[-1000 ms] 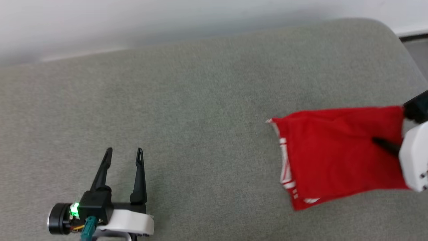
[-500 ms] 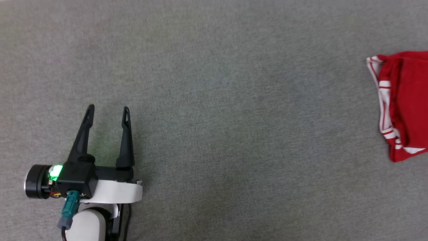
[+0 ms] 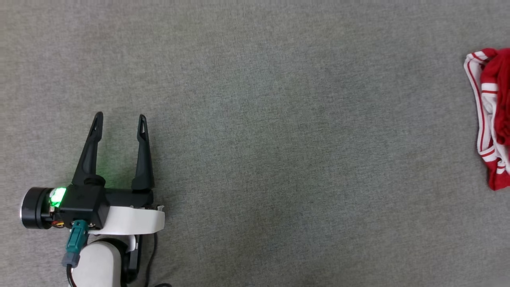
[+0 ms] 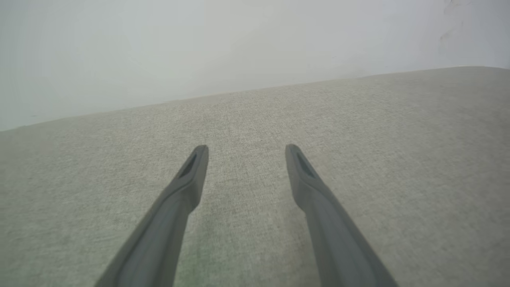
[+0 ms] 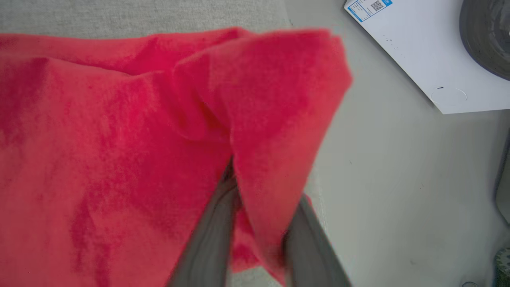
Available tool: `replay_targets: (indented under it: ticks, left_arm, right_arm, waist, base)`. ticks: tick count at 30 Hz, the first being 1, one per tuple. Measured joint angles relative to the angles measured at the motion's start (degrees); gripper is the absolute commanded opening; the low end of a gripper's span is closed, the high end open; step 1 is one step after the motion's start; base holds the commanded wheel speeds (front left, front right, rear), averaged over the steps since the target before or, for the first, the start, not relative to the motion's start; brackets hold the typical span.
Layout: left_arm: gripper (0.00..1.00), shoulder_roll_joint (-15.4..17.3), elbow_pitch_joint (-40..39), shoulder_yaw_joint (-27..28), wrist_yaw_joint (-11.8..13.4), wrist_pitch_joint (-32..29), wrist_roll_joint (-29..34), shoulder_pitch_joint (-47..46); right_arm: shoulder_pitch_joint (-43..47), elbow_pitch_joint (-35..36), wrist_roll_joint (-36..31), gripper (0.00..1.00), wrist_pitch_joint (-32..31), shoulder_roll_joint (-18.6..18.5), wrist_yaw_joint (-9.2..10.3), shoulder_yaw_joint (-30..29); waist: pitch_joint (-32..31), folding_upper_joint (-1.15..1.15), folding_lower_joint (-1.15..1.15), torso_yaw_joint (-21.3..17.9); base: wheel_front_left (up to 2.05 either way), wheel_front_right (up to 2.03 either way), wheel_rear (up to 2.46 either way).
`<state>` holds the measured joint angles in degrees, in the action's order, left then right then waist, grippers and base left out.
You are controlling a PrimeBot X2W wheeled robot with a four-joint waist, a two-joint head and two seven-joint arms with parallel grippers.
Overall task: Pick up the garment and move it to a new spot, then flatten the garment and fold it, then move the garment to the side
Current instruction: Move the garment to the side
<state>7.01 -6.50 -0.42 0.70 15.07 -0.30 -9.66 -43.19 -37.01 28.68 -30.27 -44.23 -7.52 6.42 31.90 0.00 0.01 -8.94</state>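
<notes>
Red cloth was draped right over the right gripper [image 5: 259,199] in its wrist view. A fold of the garment [image 5: 119,139] ran down between the two fingers [image 5: 207,239] and hid the tips, so I read it as letting go of that fold, not clamped. Past the cloth on that side you could see pale floor [image 5: 398,179] and a white sheet [image 5: 418,59] with a small printed label, so the grab point looked to be near the edge of the cushion [image 3: 279,139].

The left gripper [image 3: 119,117] was doing nothing: fingers apart, nothing between them, low in the left of the head view. Its own camera showed the same spread tips [image 4: 247,148] over bare grey weave with a plain wall [image 4: 199,48] behind.

The bit that matters is that the garment [image 3: 492,119] sat at the far right edge of the head view, well apart from the left gripper with a wide stretch of cushion in between. So the right arm was the near one by a mile. What showed was a bunched red strip with striped trim [image 3: 484,119] running up and down the picture. The rest was cut off by the frame, so I couldn't call the full long axis or how neat it was.

My guess is it had been moved sideways and set down, with letting it go as the job left
</notes>
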Motion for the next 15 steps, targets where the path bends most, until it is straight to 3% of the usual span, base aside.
replay_targets:
  ticks: [7,10,15]
  left_arm:
    - [1.0,-0.9,1.5,-0.8,0.2,0.0,-0.5,1.7]
    - [1.0,-1.5,2.0,-0.9,0.4,0.0,-0.9,3.5]
    - [1.0,-2.1,2.6,-0.5,0.9,0.0,-1.4,6.9]
  right_arm:
    - [0.4,0.2,-3.0,1.0,7.0,-0.4,0.0,-0.9]
    - [1.1,2.0,-4.5,1.0,12.9,-0.8,0.0,-1.6]
    - [1.6,5.8,-7.6,1.0,25.5,1.8,0.01,-5.4]
  waist:
    - [-5.2,0.0,-0.01,0.4]
    - [-8.2,0.0,-0.01,0.9]
    - [-13.4,0.0,-0.01,1.7]
  base:
    - [0.0,0.0,0.0]
    - [0.0,0.0,0.0]
    - [0.0,0.0,0.0]
